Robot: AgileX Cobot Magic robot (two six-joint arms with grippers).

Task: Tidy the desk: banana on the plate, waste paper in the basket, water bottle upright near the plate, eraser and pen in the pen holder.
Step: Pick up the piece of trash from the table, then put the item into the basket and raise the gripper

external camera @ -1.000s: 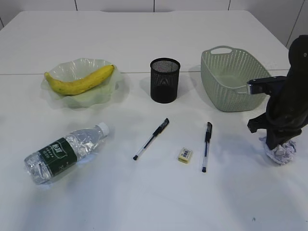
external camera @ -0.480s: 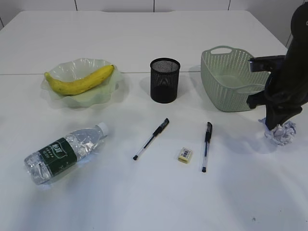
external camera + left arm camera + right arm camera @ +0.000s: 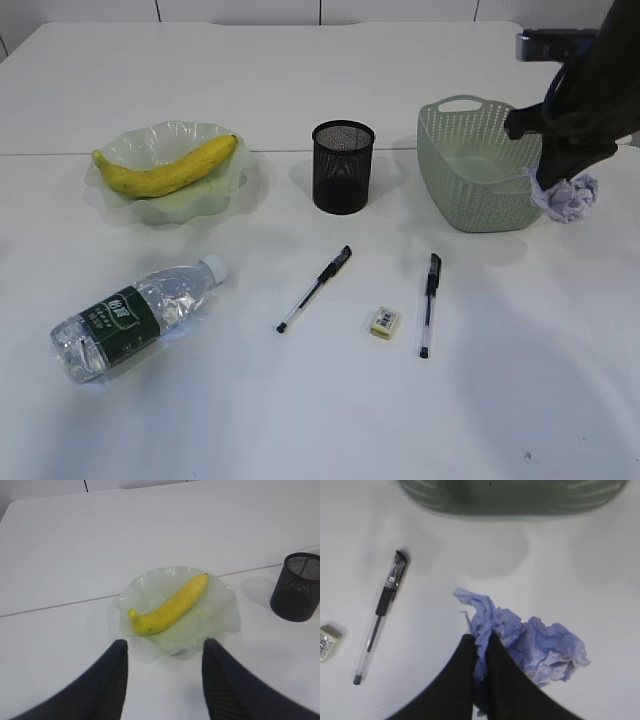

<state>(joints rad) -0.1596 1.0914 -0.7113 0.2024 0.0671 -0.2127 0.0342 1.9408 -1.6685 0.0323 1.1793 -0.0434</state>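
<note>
My right gripper [image 3: 481, 641] is shut on the crumpled waste paper [image 3: 535, 645], which hangs in the air just right of the green basket [image 3: 478, 175] in the exterior view [image 3: 568, 198]. The banana [image 3: 165, 170] lies on the pale green plate [image 3: 205, 205]. My left gripper [image 3: 165, 647] stands open and empty high above the table, out of the exterior view. The water bottle [image 3: 135, 315] lies on its side at front left. Two pens [image 3: 315, 288] [image 3: 428, 302] and the eraser [image 3: 384, 322] lie on the table. The black pen holder [image 3: 342, 167] stands in the middle.
The basket's near rim [image 3: 510, 497] fills the top of the right wrist view, with one pen [image 3: 379, 615] and the eraser [image 3: 327, 641] at the left below. The pen holder [image 3: 296, 587] shows at the right edge of the left wrist view.
My right gripper has risen from the table with the waste paper and moved back toward the basket. The left arm and the other things have not moved.
</note>
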